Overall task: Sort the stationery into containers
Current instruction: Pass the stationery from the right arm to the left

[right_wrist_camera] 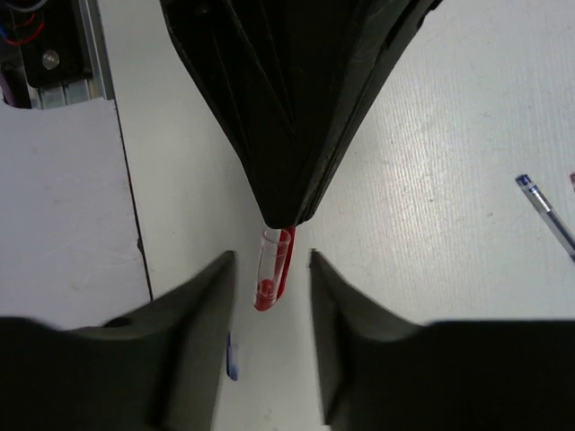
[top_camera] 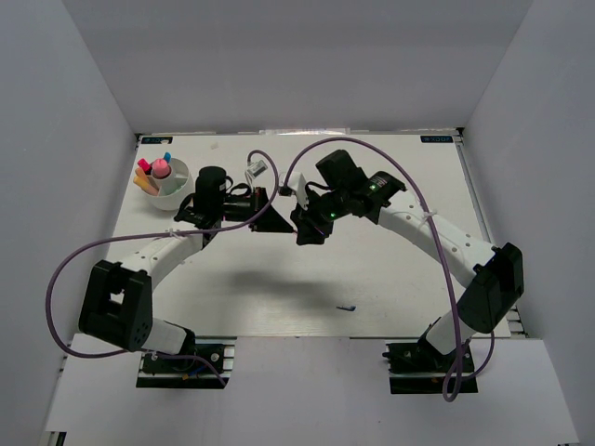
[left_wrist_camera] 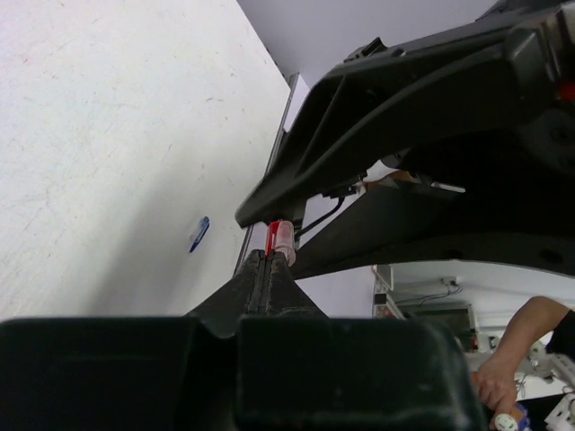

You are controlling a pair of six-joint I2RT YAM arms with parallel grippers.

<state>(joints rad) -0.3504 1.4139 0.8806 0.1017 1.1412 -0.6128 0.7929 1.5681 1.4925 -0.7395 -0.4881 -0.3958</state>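
**Top view:** The white bowl [top_camera: 173,198] sits at the far left of the worktop [top_camera: 390,269]. It holds a pink round-topped stick [top_camera: 160,168] and several markers in pink, orange and blue. Which divider section each one sits in cannot be told from here. Both arms reach in over the middle of the worktop. The left pincer [top_camera: 271,212] and the right pincer [top_camera: 302,221] meet tip to tip there, well apart from the bowl. A small blue piece [top_camera: 347,308] lies alone on the worktop nearer the bases.

**Left wrist view:** The left pincer [left_wrist_camera: 269,258] has its 2 fingers pressed together on a red pen [left_wrist_camera: 278,239]. The pen has a clear section, and its end sticks out just past the fingertips. One dark finger of the right pincer crosses close above it. The small blue piece [left_wrist_camera: 199,233] lies on the worktop [left_wrist_camera: 108,135] below, off to the side.

**Right wrist view:** The right pincer [right_wrist_camera: 271,259] has its 2 fingers apart, with a gap on either side of the red pen [right_wrist_camera: 268,285]. The pen hangs from the tapered tip of the left pincer [right_wrist_camera: 286,202], above the worktop [right_wrist_camera: 431,180]. A thin blue pen [right_wrist_camera: 546,211] lies at the right edge, and the small blue piece [right_wrist_camera: 232,356] lies beneath.
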